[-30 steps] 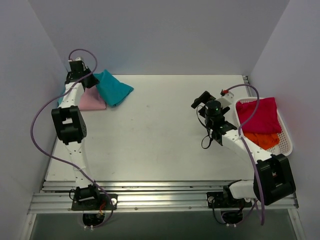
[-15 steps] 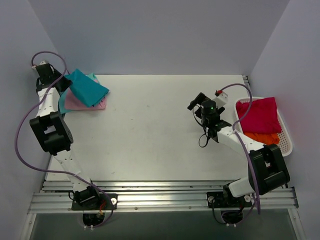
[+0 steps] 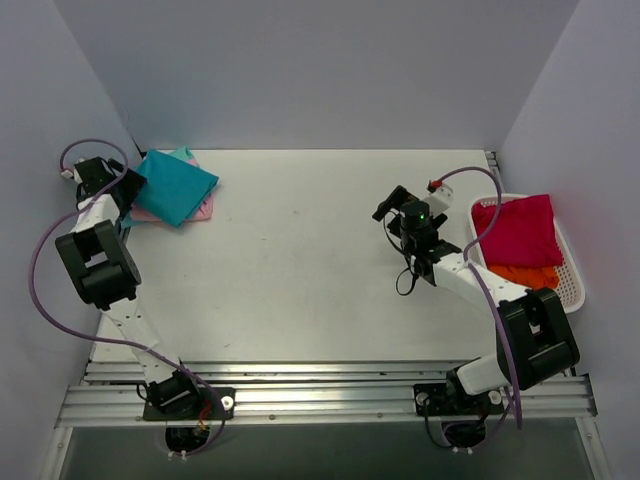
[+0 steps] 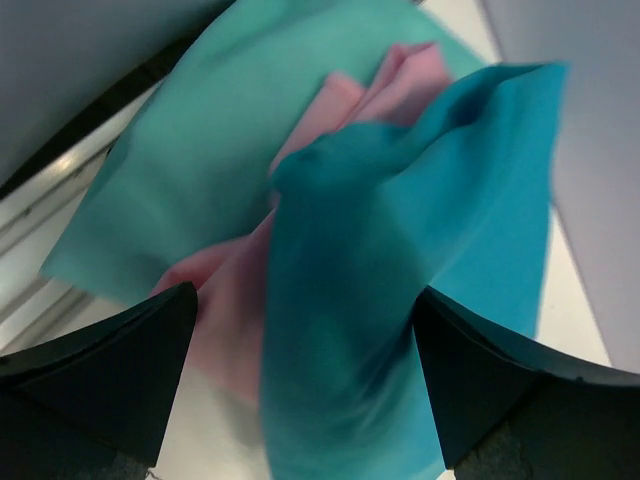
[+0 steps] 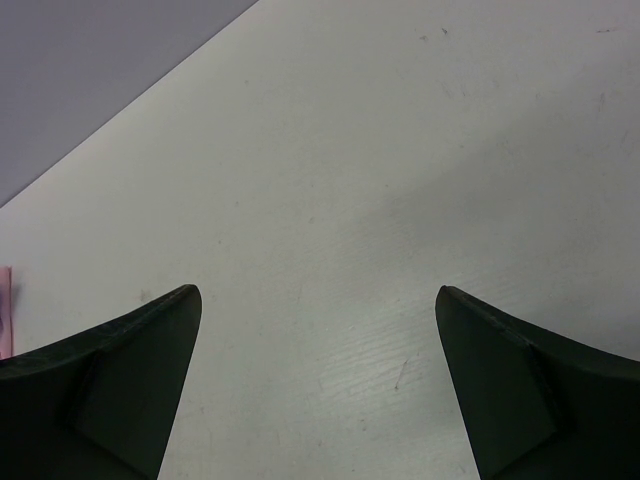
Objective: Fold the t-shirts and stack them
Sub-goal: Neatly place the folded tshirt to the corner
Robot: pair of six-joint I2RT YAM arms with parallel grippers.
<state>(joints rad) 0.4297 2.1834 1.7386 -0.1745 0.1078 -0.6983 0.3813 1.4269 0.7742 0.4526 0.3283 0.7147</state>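
Left hand (image 4: 305, 300): fingers spread wide, gripping nothing, at upper left of the overhead frame beside the stack, which is teal t-shirt (image 3: 175, 185) over pink t-shirt (image 3: 202, 210) and mint t-shirt (image 4: 200, 130). Right hand (image 5: 315, 290): fingers likewise apart, empty, above the surface (image 3: 300, 260) right of centre. Crimson t-shirt (image 3: 515, 230) and orange t-shirt (image 3: 525, 277): in basket (image 3: 572, 275), right edge.

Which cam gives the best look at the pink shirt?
Left wrist: the pink shirt is close up, on the mint shirt and under the teal shirt. Top external shows only a pink edge beside the teal; right wrist catches a sliver at its left edge.
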